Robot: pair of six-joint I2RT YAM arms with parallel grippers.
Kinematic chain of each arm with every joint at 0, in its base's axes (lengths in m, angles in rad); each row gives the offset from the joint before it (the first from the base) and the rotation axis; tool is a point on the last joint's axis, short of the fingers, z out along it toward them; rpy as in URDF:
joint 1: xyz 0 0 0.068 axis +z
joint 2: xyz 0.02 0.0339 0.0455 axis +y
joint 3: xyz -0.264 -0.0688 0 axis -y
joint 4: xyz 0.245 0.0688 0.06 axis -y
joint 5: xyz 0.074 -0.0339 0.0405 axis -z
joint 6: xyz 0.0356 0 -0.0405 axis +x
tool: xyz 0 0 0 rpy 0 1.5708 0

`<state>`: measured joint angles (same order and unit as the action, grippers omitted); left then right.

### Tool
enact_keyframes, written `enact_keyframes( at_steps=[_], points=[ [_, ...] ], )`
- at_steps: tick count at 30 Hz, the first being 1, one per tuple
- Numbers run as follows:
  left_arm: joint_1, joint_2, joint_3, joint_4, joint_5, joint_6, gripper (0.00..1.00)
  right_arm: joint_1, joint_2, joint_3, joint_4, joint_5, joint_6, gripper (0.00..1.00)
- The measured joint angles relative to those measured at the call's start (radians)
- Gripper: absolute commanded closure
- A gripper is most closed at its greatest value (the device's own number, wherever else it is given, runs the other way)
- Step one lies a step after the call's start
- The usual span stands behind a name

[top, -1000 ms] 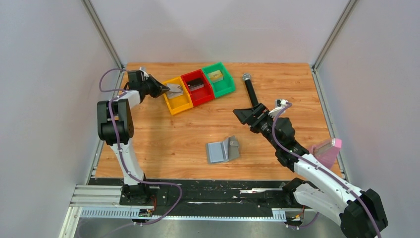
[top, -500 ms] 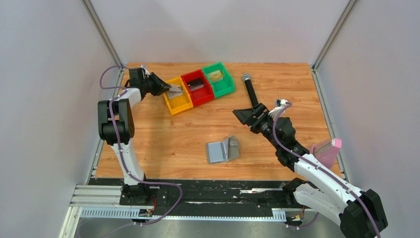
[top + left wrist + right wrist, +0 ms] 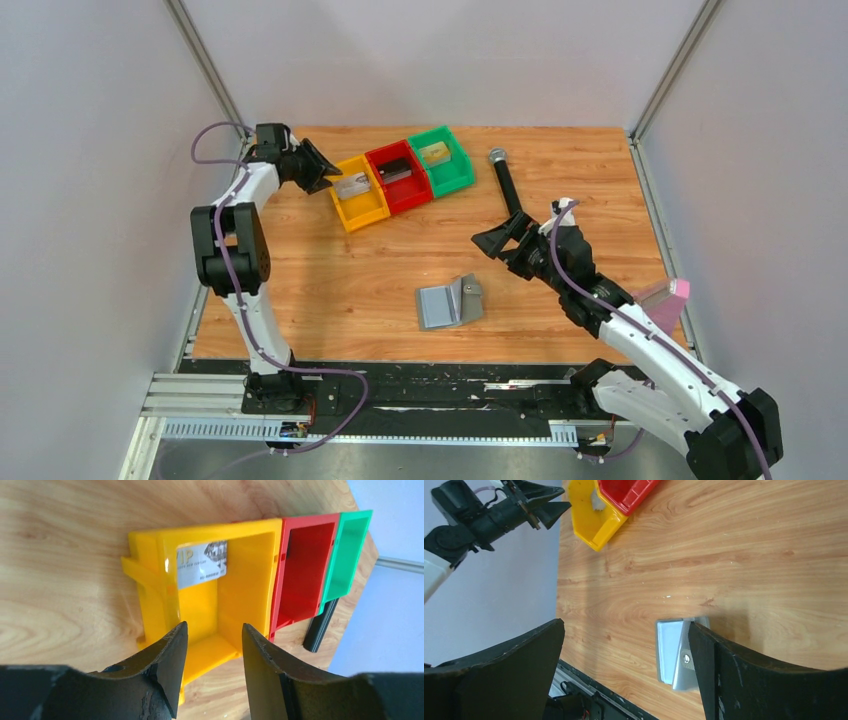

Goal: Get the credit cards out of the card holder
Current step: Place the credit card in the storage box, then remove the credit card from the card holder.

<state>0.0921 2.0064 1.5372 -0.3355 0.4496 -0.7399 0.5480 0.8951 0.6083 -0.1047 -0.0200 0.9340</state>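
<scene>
Left wrist view: finds left gripper (image 3: 212, 630) part open, holding nothing, poised just short of yellow bin (image 3: 210, 530). Notes silver card (image 3: 201, 565) lying inside that bin, against the wall farthest from the fingertips. Notes red bin (image 3: 310, 520) and green bin (image 3: 356, 514) beyond, off to one side.

Right wrist view: finds right gripper (image 3: 626, 630) wide open and empty, hovering behind and to the right of holder (image 3: 674, 655), lying on the table seen through the gap, nearer one finger, one flap raised. Cannot tell whether any card remains inside.

Judges deposit into yellow bin done; judges the step in hand as a return to the holder.

Recommendations:
- Raise left gripper straight up before swinging across, to avoid clipping the bin rim.
- Lower right gripper squarely onto the flat panel to pin it; leave the raised flap free.
- Pinch any remaining card by its exposed edge; draw along the slot, not upward.

Surface: smooth wood-grain table (image 3: 330, 290), probably slippery under the holder; pin before pulling.

Room: pale walls on three sides, metal posts at the corners. Grippers well apart. Black rod (image 3: 507, 180) just beyond right gripper, pink item (image 3: 668, 300) behind it at the table edge; keep clear of both.
</scene>
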Motion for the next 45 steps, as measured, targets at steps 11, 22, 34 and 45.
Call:
enact_keyframes(
  at_steps=[11, 22, 34, 45],
  points=[
    [-0.006, -0.227, -0.146, -0.201, -0.002, 0.089, 0.46, 0.017, 0.074, 0.063, -0.141, -0.108, -0.063, 0.39],
    [-0.169, -0.467, -0.486, -0.225, 0.126, 0.166, 0.46, 0.278, 0.302, 0.225, -0.175, -0.059, -0.134, 0.34],
    [-0.181, -0.799, -0.647, -0.229, 0.178, 0.219, 0.45, 0.376, 0.602, 0.341, -0.286, 0.057, -0.201, 0.28],
    [-0.181, -0.869, -0.682, -0.225, 0.177, 0.219, 0.44, 0.396, 0.726, 0.391, -0.369, 0.16, -0.245, 0.24]
  ],
)
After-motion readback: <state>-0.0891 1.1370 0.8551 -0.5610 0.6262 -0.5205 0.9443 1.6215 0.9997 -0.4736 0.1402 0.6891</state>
